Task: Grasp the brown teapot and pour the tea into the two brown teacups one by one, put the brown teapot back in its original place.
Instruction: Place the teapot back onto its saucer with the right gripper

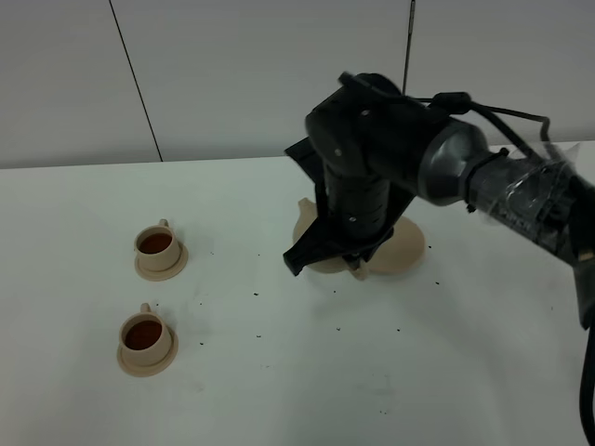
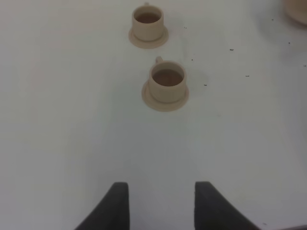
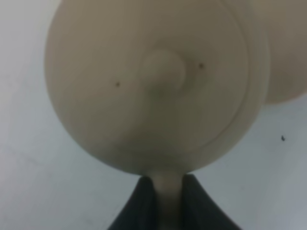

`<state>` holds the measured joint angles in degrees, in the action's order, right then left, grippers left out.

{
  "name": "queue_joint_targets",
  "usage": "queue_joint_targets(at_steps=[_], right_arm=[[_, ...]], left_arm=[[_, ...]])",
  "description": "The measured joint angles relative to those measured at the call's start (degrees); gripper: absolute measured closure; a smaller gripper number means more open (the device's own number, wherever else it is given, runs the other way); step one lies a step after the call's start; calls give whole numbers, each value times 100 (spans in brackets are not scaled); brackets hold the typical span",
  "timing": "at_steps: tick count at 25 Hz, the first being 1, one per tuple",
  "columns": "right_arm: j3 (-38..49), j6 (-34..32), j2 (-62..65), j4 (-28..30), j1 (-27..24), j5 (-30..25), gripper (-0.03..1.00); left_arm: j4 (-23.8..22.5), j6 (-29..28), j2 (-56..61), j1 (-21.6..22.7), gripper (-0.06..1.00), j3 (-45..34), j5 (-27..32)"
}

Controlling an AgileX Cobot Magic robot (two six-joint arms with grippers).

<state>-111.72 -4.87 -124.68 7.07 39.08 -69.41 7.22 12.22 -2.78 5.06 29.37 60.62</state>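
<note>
The brown teapot [image 3: 153,81] fills the right wrist view, seen from above with its knobbed lid. My right gripper [image 3: 167,194] is shut on its loop handle. In the high view the right arm hides most of the teapot [image 1: 305,228], and the right gripper [image 1: 358,268] holds it at the left edge of the wide tan saucer [image 1: 406,247]. I cannot tell whether the pot rests on it. The two brown teacups [image 1: 155,244] [image 1: 144,335] stand on small saucers at the left, both holding dark tea. My left gripper [image 2: 162,206] is open and empty, short of the cups [image 2: 167,81] [image 2: 148,21].
Small dark specks lie scattered on the white table [image 1: 307,372] between the cups and the saucer. A grey wall runs along the back edge. The right arm's cables [image 1: 530,200] hang at the right.
</note>
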Motion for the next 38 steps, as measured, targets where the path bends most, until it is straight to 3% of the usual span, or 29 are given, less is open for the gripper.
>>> queue_joint_targets(at_steps=[15,25,38], right_arm=[[-10,-511,-103,-140,-789,624,87],[-31,-661,-506,-120,-844,860,87],[-38,-678,-506,-109,-844,627,87]], left_arm=[[0,0,0,0,55,0,0],[0,0,0,0,55,0,0],[0,0,0,0,55,0,0]])
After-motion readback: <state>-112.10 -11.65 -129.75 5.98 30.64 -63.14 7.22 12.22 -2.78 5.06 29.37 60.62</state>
